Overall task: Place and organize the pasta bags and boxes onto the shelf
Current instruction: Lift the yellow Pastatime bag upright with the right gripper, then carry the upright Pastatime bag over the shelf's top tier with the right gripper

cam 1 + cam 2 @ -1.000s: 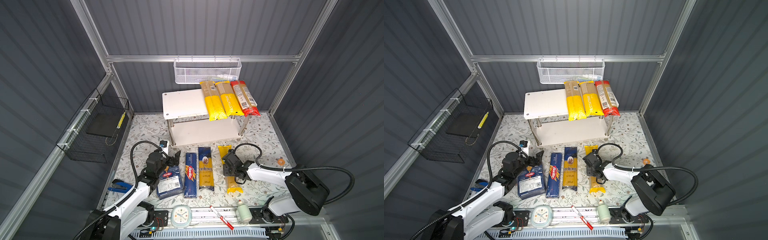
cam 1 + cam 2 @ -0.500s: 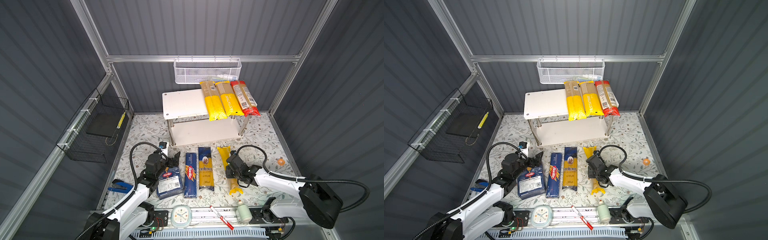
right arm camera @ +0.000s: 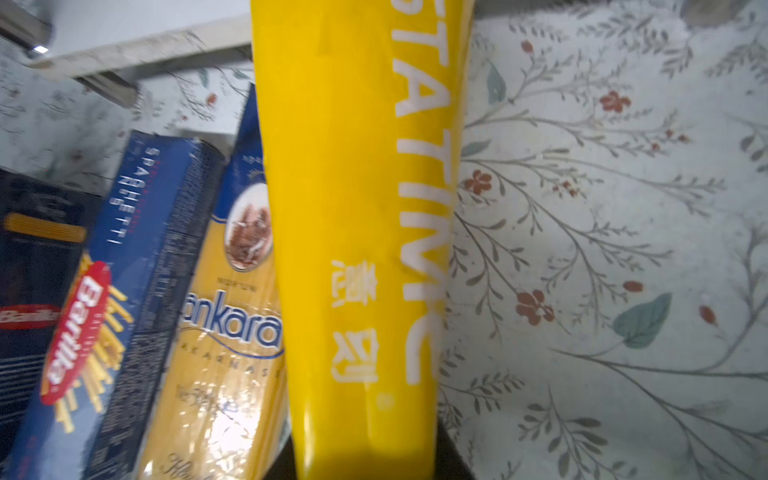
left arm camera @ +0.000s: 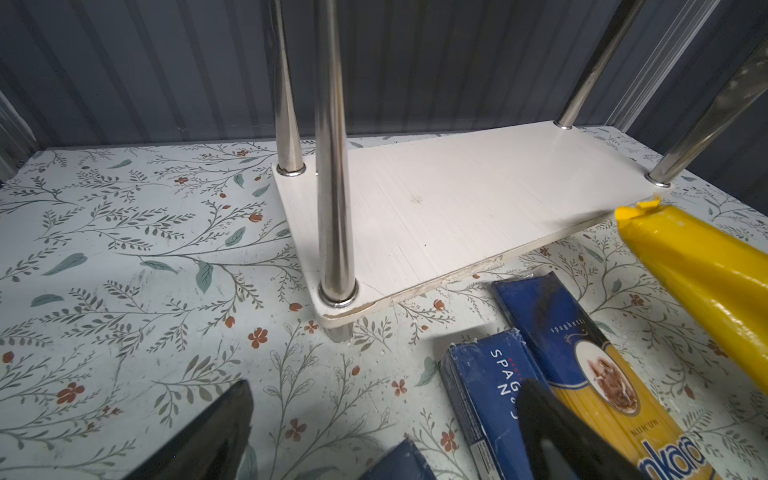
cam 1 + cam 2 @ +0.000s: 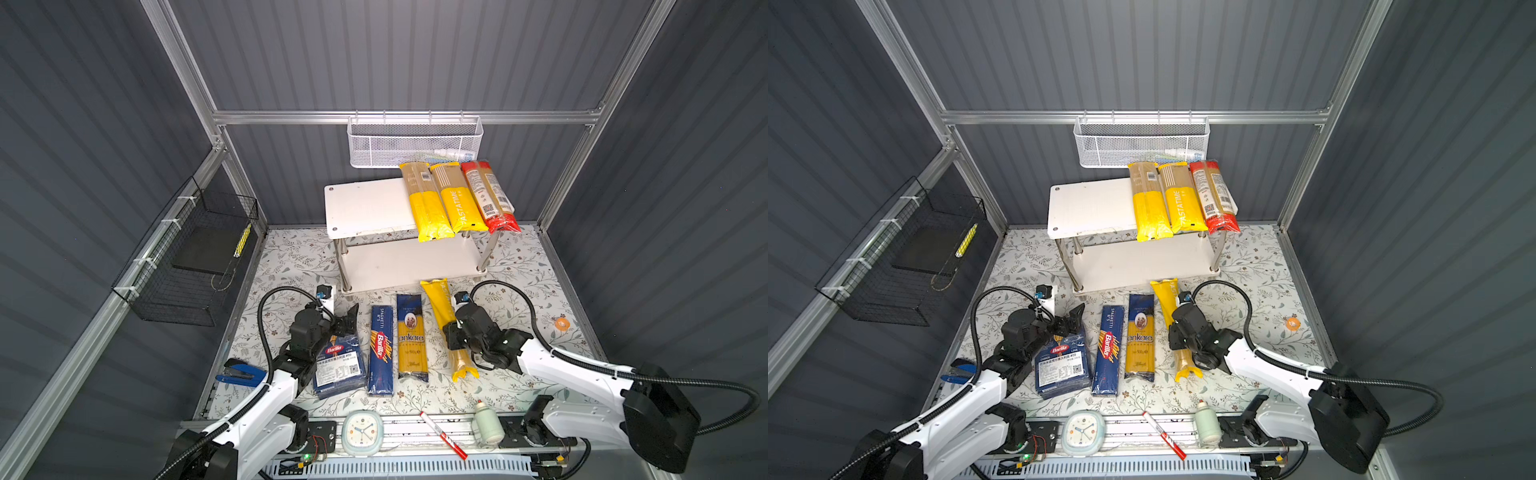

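Floral-patterned tabletop (image 5: 519, 266) carried everything. Nearest lay the wide Barilla box (image 5: 338, 370), the narrow Barilla box (image 5: 381, 353) and the ankara bag (image 5: 411, 336), side by side. The left gripper (image 5: 344, 323) hovered, jaws apart, over the wide box's far end. The right gripper (image 5: 451, 334) was clamped round a yellow Pastatime bag (image 5: 436, 297), whose far tip came close to the lower board of the shelf (image 5: 361, 203). On the top board's right end lay a plain yellow bag (image 5: 426, 212), a second Pastatime bag (image 5: 457, 203) and the red-and-clear bag (image 5: 490, 199).

2 white arms (image 5: 266, 399), black cables (image 5: 260, 322)
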Robot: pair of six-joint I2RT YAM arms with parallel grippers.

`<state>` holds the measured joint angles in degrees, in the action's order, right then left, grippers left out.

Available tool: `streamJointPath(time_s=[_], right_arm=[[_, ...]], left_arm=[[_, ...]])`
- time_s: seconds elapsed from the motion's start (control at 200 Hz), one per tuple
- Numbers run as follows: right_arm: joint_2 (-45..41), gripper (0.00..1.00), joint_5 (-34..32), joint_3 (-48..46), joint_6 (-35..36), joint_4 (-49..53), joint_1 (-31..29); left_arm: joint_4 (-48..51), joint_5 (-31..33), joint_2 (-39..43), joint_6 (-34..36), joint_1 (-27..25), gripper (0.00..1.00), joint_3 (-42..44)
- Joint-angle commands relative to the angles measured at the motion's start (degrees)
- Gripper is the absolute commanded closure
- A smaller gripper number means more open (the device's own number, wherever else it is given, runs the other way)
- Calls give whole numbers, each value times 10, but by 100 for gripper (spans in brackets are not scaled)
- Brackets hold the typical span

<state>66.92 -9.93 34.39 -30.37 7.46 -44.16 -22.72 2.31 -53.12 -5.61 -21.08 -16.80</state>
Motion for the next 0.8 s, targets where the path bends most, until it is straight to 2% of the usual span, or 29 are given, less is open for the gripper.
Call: streamJointPath(time_s=[0.0,0.45,0.795], right_arm=[[-24,78,-6,53,22,-32,-14],[-34,78,-81,193,73,40,-129],[13,77,-89,294,107,59,-155]], left_arm=[[-11,14,11,-1,-1,1,6],[-16,38,55,-10,0,1,31],[-17,39,58,-11,0,1,33]])
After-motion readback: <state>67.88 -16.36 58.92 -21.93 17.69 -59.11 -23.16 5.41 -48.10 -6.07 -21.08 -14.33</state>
